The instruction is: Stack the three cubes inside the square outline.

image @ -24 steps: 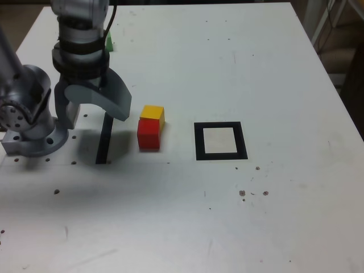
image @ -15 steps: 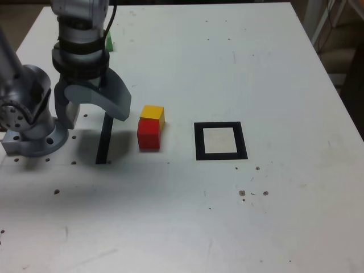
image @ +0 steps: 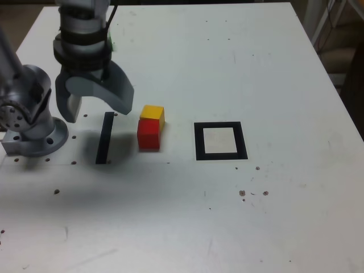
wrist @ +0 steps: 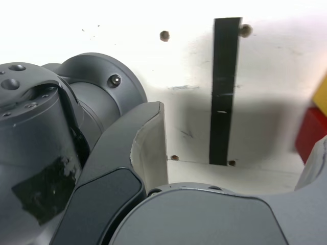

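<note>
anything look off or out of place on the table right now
Nothing is damaged or spilled. The small green cube sits far from the touching yellow cube and red cube, mostly hidden behind the arm. The black square outline holds nothing yet.

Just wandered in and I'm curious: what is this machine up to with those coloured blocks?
A robot arm's gripper hangs open and empty above a white table, over a black strip. A red block and a yellow block sit touching, apart from the black square outline, which holds nothing. A green block peeks out behind the arm. Nothing is stacked yet.
</note>
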Controlling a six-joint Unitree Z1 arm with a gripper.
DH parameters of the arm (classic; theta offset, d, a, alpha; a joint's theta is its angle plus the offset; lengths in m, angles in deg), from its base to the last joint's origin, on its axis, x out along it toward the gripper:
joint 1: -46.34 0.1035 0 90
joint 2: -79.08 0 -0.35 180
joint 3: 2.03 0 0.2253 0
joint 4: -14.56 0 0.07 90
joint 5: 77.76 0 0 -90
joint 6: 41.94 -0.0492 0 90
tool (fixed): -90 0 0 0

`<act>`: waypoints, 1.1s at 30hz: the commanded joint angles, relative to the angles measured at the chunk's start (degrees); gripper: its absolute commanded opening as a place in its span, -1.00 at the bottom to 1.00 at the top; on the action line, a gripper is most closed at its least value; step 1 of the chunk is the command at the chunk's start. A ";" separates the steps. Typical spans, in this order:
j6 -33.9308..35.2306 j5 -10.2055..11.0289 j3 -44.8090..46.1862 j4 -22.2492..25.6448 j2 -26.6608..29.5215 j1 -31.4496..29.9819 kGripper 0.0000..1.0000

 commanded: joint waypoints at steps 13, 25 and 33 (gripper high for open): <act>5.14 -1.61 -7.27 3.33 -3.61 -6.41 0.98; 8.18 -2.08 -12.92 4.03 -8.99 -10.23 0.98; 8.20 -2.12 -13.12 1.68 -12.27 -10.38 0.98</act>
